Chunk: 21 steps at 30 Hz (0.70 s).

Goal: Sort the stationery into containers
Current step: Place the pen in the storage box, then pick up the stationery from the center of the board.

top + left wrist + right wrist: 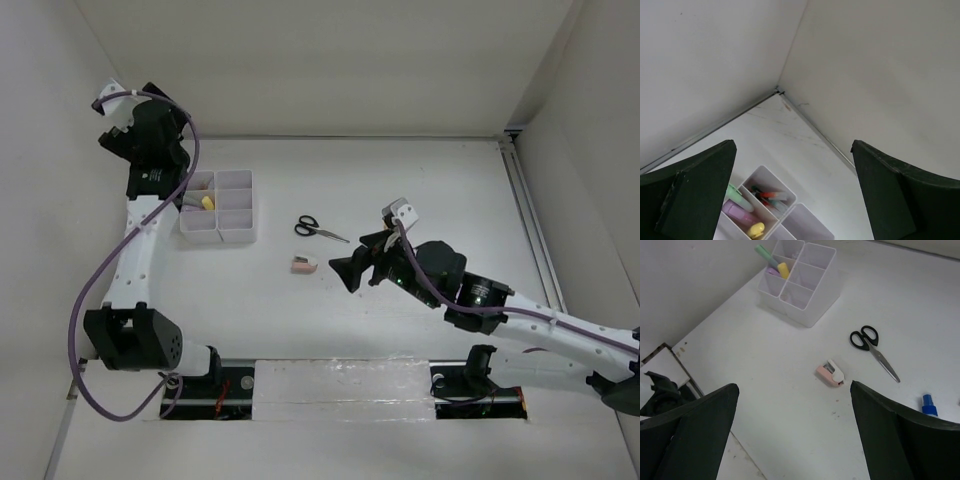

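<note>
- Top view: the white organiser tray (232,236) sits at the far left of the table (420,190), near the left wall (40,200), and the left arm (135,245) overhangs its far-left corner. A yellow highlighter (208,202) shows in a left-column compartment. The scissors (318,228) lie to the tray's right and apart from it, with handles toward the tray and blades running right and slightly nearward. The stapler (303,265) lies nearer, its long axis left to right. It is just ahead of the right gripper (343,274) and not touching it.
- Left wrist view: the left gripper (792,150) is spread wide with nothing between its fingers. It is above the tray and faces the wall corner (777,91). Below it, red-tipped pens (769,196) lie in one compartment. A green highlighter (734,192), a purple highlighter (740,210) and the yellow one lie across a divider from them.
- Right wrist view: the right gripper is also spread wide and holds nothing. The stapler lies between the tray and the gripper, set diagonally. The scissor blades point away from the tray. A blue-capped tube (927,405) shows by the right finger, mostly hidden.
</note>
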Motion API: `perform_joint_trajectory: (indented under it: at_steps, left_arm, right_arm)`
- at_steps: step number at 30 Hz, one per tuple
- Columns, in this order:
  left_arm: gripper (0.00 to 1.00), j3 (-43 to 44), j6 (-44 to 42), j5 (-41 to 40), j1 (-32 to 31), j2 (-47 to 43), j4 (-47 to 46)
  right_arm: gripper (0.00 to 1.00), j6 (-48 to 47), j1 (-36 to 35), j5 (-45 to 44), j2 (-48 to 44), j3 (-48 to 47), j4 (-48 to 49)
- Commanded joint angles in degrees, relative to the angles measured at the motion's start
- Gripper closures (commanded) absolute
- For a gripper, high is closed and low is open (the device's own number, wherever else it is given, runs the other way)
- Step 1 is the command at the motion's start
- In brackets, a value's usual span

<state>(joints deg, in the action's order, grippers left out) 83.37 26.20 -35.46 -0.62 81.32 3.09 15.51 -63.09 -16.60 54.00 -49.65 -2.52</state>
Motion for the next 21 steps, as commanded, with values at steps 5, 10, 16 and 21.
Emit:
perform_joint_trajectory:
  at_steps: [5, 10, 16, 21]
  left_arm:
    - [0.00, 8.6, 1.8, 13.8, 0.1, -6.5, 15.6]
    - [0.00, 5.4, 2.5, 22.0, 0.1, -9.0, 24.1]
    - [0.00, -10.3, 0.6, 23.5, 0.1, -18.7, 25.1]
    - [0.00, -26.0, -1.3, 33.3, 0.1, -30.8, 17.3]
  right_arm:
    - [0.00, 3.2, -0.5, -8.9, 2.6, -1.8, 0.2]
    - [0.00, -2.5, -0.5, -9.0, 6.5, -4.6, -4.0]
    - [0.02, -0.7, 8.6, 3.5, 12.2, -6.3, -8.5]
    - [0.05, -1.2, 12.6, 6.9, 13.9, -4.3, -6.9]
